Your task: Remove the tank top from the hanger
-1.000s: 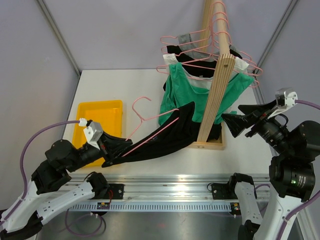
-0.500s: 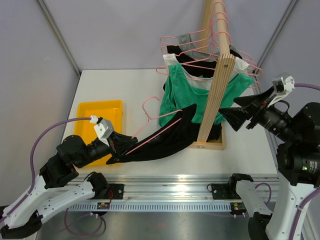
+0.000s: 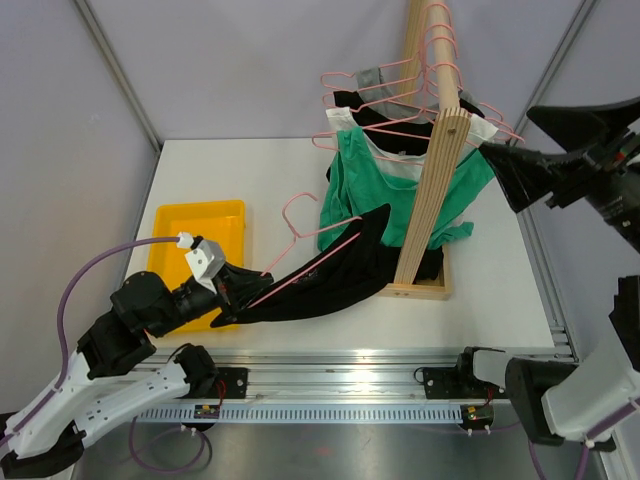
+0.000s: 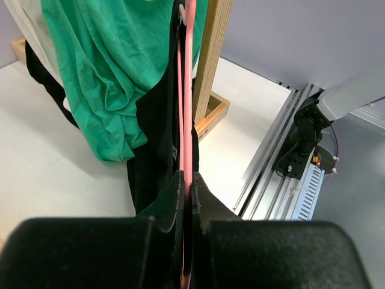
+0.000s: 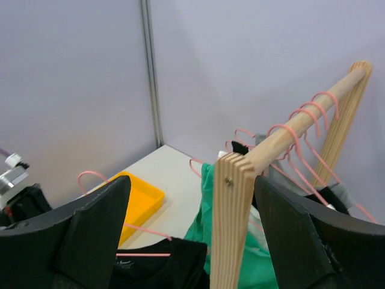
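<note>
Beside the tray (image 3: 180,232), the crouched left end effector (image 4: 187,183) pinches the hanger (image 4: 189,120).

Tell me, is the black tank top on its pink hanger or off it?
On. The pink hanger runs through the black tank top, fabric draped along it, and the shut left gripper pinches the hanger's end.

The right arm's fingers (image 3: 530,172) have risen from low beside the wooden rack (image 3: 430,190) to near its top.
</note>
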Controlling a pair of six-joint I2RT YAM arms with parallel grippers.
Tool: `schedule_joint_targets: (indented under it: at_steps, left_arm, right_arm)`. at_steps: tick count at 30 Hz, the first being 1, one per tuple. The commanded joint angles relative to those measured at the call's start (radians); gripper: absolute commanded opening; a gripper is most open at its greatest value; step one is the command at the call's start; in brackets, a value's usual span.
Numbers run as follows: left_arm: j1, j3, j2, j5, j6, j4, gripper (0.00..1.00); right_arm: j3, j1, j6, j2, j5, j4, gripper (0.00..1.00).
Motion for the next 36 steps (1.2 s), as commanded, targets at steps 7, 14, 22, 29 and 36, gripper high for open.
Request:
schedule_joint_targets:
  at_steps: [7, 14, 22, 29, 36]
  left_arm:
    - [0.001, 0.01, -0.004, -0.015, 0.022, 0.077, 0.0]
    - [0.001, 0.026, 0.047, -0.012, 0.025, 0.089, 0.0]
    - [0.001, 0.017, 0.047, -0.046, 0.026, 0.089, 0.0]
    - [0.001, 0.013, 0.047, -0.047, 0.028, 0.086, 0.0]
    - [0.001, 0.003, 0.024, -0.075, 0.031, 0.078, 0.0]
  right_arm:
    - [0.137, 0.003, 0.151, 0.22, -0.126, 0.099, 0.91]
    - [0.286, 0.003, 0.204, 0.318, -0.184, 0.145, 0.94]
    - [0.171, 0.003, -0.039, 0.231, 0.359, 0.041, 0.97]
    - [0.236, 0.003, -0.215, 0.303, 0.923, 0.028, 0.96]
    - [0.23, 0.005, -0.416, 0.375, 1.241, 0.263, 0.99]
